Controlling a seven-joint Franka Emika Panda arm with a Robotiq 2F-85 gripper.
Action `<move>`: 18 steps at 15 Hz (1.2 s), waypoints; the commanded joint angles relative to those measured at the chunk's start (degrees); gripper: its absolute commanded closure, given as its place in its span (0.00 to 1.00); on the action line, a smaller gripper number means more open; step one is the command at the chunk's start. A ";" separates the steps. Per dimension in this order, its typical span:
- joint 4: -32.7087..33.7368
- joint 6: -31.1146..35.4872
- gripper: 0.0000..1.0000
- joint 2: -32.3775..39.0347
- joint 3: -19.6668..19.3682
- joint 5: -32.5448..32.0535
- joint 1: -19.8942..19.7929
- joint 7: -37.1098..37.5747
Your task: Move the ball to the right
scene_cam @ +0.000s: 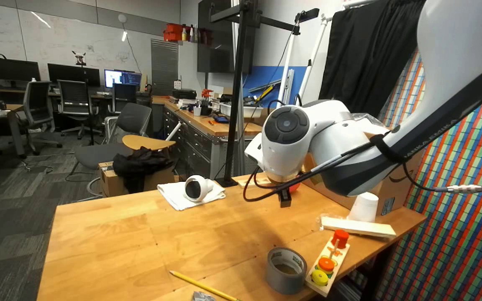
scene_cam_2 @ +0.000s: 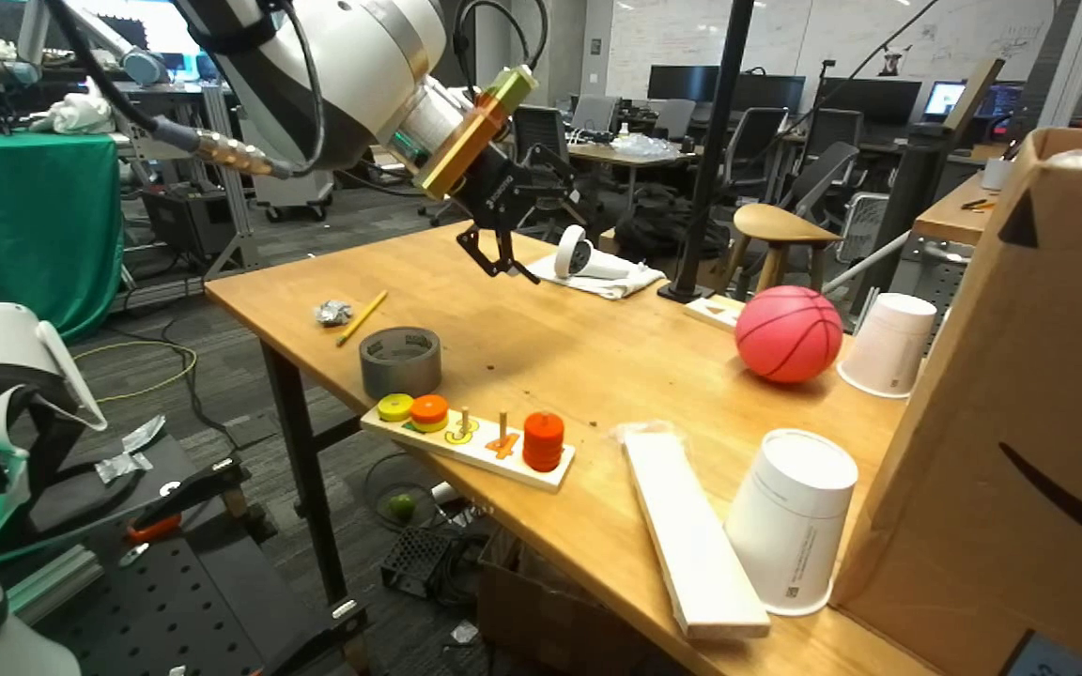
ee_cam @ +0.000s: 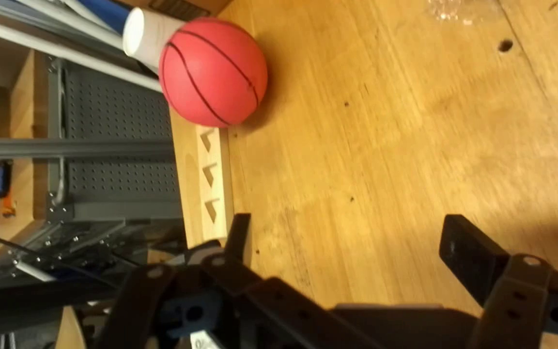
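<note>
The ball (scene_cam_2: 788, 334) is pinkish-red with dark seam lines. It rests on the wooden table (scene_cam_2: 579, 347) near the far edge, beside a white cup. In the wrist view the ball (ee_cam: 213, 72) is at the upper left, beyond the fingertips. In an exterior view the ball (scene_cam: 294, 187) is mostly hidden behind the arm and gripper. My gripper (ee_cam: 349, 232) is open, with bare table between its fingers. In an exterior view the gripper (scene_cam_2: 555, 237) hangs above the table, apart from the ball. Only one fingertip shows clearly in an exterior view (scene_cam: 284, 199).
A white cup (scene_cam_2: 888, 343) and a cardboard box (scene_cam_2: 982, 404) stand by the ball. A slotted wooden strip (ee_cam: 213, 179) lies at the table edge near a black pole (scene_cam_2: 721, 141). A larger cup (scene_cam_2: 790, 526), wooden plank (scene_cam_2: 691, 535), peg toy (scene_cam_2: 541, 477) and tape roll (scene_cam_2: 400, 366) are nearer.
</note>
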 commanded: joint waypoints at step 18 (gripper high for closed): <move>4.55 12.43 0.00 3.70 -2.89 29.11 -1.52 -25.60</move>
